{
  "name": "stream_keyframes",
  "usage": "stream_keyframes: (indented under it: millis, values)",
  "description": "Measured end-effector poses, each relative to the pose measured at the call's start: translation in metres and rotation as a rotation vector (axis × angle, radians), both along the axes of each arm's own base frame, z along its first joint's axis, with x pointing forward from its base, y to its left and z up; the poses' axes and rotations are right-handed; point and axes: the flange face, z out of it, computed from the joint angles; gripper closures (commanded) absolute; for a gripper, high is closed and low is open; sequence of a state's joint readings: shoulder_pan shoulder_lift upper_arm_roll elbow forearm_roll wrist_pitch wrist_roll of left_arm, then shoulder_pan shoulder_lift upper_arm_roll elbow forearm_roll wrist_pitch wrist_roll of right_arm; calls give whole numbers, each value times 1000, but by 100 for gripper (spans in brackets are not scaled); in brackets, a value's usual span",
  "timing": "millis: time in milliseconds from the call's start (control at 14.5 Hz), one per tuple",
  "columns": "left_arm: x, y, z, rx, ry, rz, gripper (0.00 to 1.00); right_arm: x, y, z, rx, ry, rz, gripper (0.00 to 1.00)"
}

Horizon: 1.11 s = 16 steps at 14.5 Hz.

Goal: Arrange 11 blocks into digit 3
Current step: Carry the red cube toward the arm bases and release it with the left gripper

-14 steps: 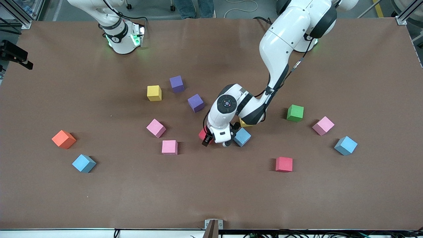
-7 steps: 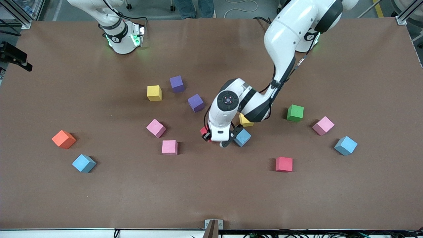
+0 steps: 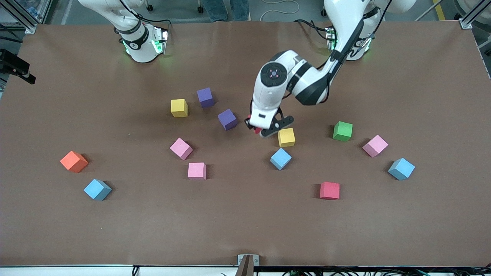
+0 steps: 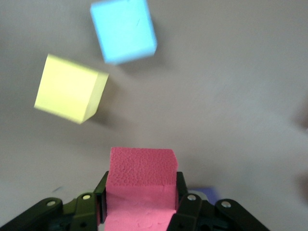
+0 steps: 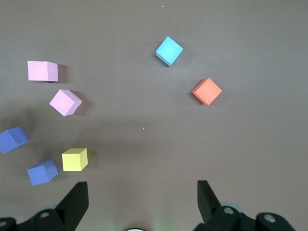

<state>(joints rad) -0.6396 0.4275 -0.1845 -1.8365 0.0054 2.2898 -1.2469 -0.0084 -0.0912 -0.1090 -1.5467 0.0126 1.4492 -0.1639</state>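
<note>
On the brown counter (image 3: 422,230), the left gripper (image 3: 257,129) hangs over bare surface between a purple cube (image 3: 227,119) and a yellow cube (image 3: 286,137), pinching a red block (image 4: 141,179) — no digit formed, other blocks scattered. The right gripper (image 5: 142,202) waits near its base — fingers spread wide.

The table (image 3: 76,230) is plain brown. The cubes on it are yellow (image 3: 179,107), purple (image 3: 205,97), pink (image 3: 196,170), blue (image 3: 280,158), green (image 3: 342,131), red (image 3: 330,190) and orange (image 3: 74,161).
</note>
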Motion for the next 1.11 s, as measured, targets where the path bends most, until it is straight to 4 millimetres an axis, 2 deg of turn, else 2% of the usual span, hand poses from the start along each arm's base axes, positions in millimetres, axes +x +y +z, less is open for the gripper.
stream_keyframes:
  millis: [208,346,553,830,968,1107]
  values:
    - [-64,3,-35,38,-40,-153,53,3,0,0,-1,-1,-8,0]
    - [-92,1,-53,4,-65,-206,53,6,0,-2,-1,2,-10,0]
    - [-119,-5,-65,-34,-84,-267,52,7,-1,-3,-1,6,-10,0]
    - [-152,-24,-74,-30,-87,-383,52,10,-3,-8,-3,15,-13,0]
    - [-161,-32,-78,-38,-80,-401,51,22,-6,-24,-9,32,-19,0]
    - [-167,-42,-83,-46,-72,-416,51,43,-15,-47,-17,27,-33,0]
